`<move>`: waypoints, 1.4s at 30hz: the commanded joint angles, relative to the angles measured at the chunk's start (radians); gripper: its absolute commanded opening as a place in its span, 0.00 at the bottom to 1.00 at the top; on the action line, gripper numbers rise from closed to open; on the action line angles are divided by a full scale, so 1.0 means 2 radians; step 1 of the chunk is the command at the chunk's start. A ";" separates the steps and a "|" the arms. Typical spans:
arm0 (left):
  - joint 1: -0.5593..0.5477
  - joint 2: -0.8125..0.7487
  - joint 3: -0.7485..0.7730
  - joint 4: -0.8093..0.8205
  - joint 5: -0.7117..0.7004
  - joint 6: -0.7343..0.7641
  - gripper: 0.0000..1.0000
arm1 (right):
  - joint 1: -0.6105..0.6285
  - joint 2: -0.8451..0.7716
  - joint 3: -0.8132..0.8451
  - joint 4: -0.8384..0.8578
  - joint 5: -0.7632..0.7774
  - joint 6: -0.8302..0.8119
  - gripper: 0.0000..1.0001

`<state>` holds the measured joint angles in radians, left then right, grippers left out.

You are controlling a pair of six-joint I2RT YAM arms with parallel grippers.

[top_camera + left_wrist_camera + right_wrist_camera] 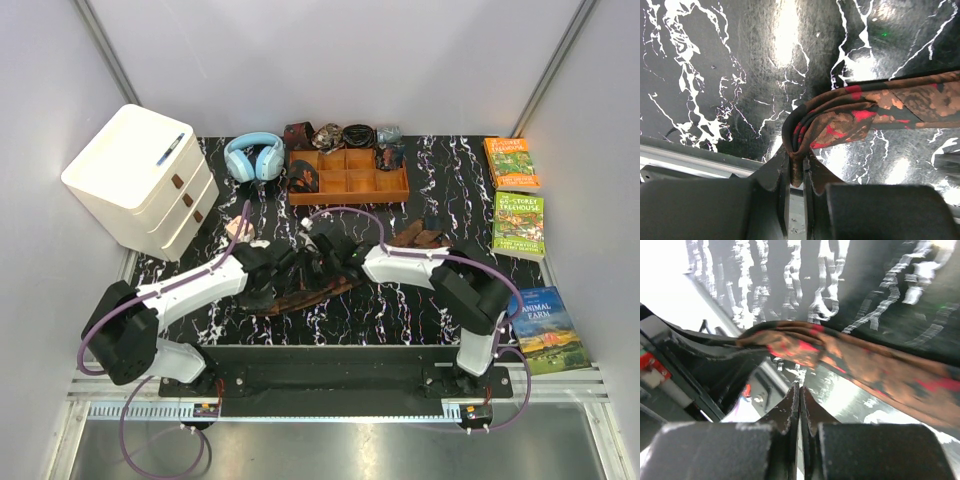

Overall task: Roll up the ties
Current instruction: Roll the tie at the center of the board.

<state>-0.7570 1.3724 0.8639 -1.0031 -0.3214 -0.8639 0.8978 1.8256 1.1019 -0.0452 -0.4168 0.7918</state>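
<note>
Marbled table (450, 180) carries tie (305, 293), with tray (350, 197), headphones (254, 157), drawers (140, 180), books (518, 225) around.

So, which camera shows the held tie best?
Left wrist: the tie is sharp, its folded end pinched in the left gripper. The top view shows it small, partly hidden; the right wrist view, blurred beyond the right gripper.

In the middle of the table (380, 315), a tie (300, 295). At 12 o'clock, a tray (350, 197), with small rolls (340, 133) just behind. At 11, headphones (254, 157). At 10, drawers (135, 180). At 3, books (518, 224) in a line.
</note>
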 commanded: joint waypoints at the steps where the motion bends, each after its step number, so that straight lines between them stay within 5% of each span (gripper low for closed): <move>1: 0.003 0.001 0.027 -0.004 -0.006 0.015 0.00 | 0.011 0.038 -0.009 0.098 -0.045 0.056 0.04; 24: 0.003 0.007 0.073 -0.020 0.036 0.048 0.00 | 0.023 0.133 0.060 0.121 -0.040 0.083 0.01; 42: -0.029 0.128 0.147 -0.020 0.030 0.042 0.00 | 0.024 0.117 0.079 0.050 -0.029 0.073 0.02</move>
<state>-0.7826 1.5841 1.1175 -1.0653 -0.2615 -0.8028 0.9199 2.1109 1.2251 0.0937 -0.4892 0.9504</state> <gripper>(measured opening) 0.125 0.014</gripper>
